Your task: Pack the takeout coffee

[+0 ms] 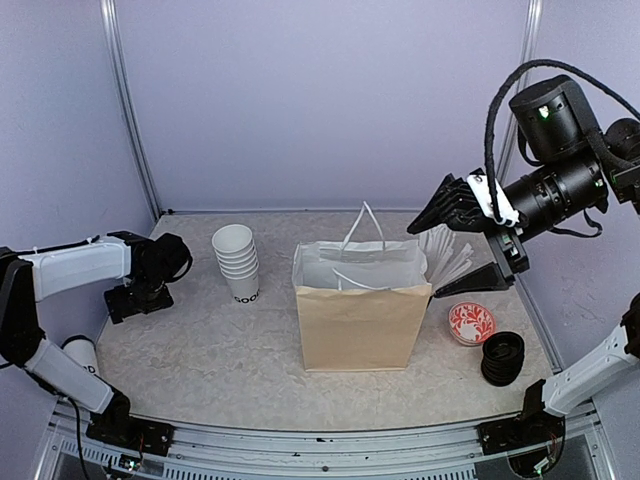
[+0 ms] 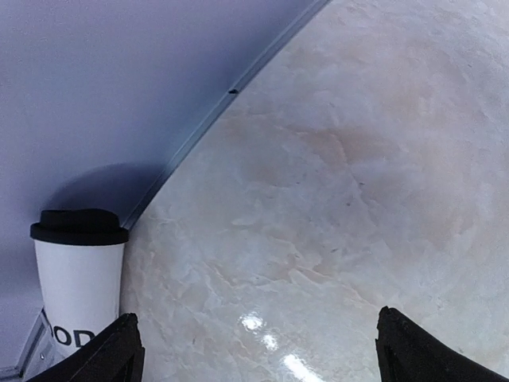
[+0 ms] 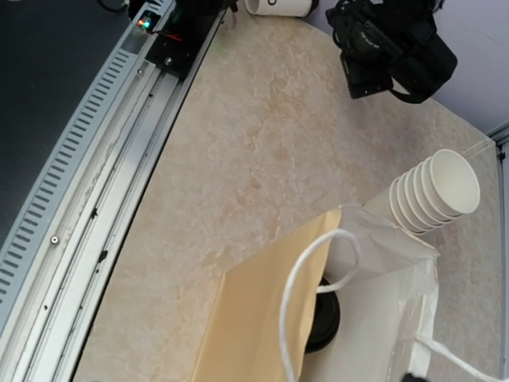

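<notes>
Lettering on lidded cup (image 2: 79,278) shows only "OD".

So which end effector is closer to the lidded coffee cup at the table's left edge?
Left. The left end effector sits low just beyond the lidded coffee cup, not touching. The right end effector hangs above the paper bag, far across the table.
</notes>
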You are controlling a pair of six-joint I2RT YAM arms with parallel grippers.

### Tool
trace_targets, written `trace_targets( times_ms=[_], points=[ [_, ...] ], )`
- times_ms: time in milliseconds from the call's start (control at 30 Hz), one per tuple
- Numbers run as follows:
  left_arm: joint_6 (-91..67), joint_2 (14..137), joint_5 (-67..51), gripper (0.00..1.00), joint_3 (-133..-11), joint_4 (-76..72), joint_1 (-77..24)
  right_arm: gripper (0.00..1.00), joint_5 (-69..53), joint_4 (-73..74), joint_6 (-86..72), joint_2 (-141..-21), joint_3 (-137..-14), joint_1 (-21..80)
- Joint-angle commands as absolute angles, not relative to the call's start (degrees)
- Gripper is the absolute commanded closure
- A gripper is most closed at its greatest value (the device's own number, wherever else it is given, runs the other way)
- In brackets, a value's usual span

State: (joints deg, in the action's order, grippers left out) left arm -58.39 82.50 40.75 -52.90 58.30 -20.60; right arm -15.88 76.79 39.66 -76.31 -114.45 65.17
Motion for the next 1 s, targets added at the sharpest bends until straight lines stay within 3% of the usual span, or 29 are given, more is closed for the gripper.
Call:
trace_targets(
  times_ms=[0, 100, 500, 833, 967],
  points=[
    [-78.53, 83.31, 47.45, 0.01, -54.93, 71.70, -20.66, 0.21, -17.37, 77.32, 40.35, -74.26, -113.54, 64.78],
    [-88.35, 84.04, 49.72, 0.01, -55.66, 78.15, -20.92, 0.22, -17.57, 77.38, 40.68, -73.80, -112.97, 64.79],
    [-97.86, 80.36, 50.11, 0.01, -46.26, 78.30, -8.93, 0.22, -17.57, 77.45, 41.21, -72.25, -110.75, 64.79],
    [-86.71, 78.19, 47.82, 0.01, -42.08, 66.85, 7.43, 0.22, -17.88, 77.70, 41.57, -72.20, -109.58, 64.78],
    [-82.22, 78.61, 47.22, 0.01, -39.91, 61.05, 9.64, 0.21, -17.58, 77.56, 41.57, -72.15, -109.59, 64.78]
  ],
)
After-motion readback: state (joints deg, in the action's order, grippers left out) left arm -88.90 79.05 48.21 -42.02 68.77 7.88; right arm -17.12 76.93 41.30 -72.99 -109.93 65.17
